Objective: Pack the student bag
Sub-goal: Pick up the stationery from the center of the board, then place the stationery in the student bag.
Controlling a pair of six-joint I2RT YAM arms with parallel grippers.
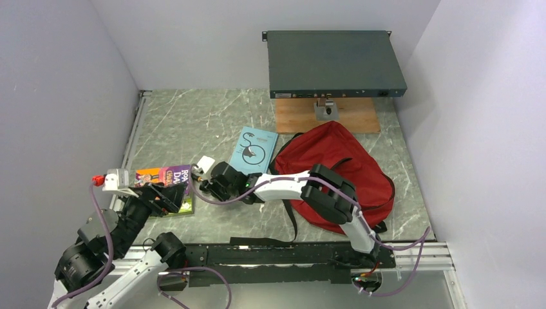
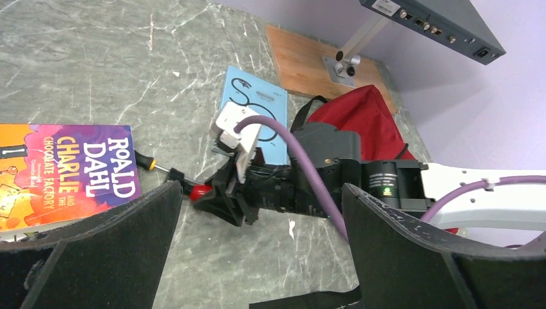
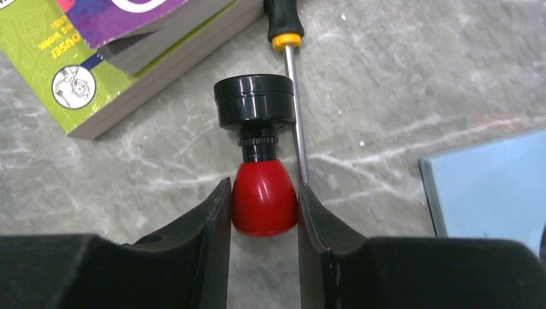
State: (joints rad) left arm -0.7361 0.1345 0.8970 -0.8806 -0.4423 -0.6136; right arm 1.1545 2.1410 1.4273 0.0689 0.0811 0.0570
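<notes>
A: What's the room like?
B: Grey marbled table (image 1: 193,122), pale walls (image 1: 193,45). Three books (image 1: 164,175), one screwdriver (image 3: 293,96), one red student bag (image 1: 335,154) touching the blue book (image 1: 255,149) — left gripper (image 1: 169,195) gaping, right gripper (image 3: 264,187) clamped on a red black-capped piece (image 3: 264,206)

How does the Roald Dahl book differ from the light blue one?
The Roald Dahl book is purple and orange; the light blue book is pale with a dark drawing. The Roald Dahl book rests on a green book; the light blue book lies straight on the table. The light blue book sits beside the student bag; the Roald Dahl book lies apart from it. Both lie flat, outside the bag.
</notes>
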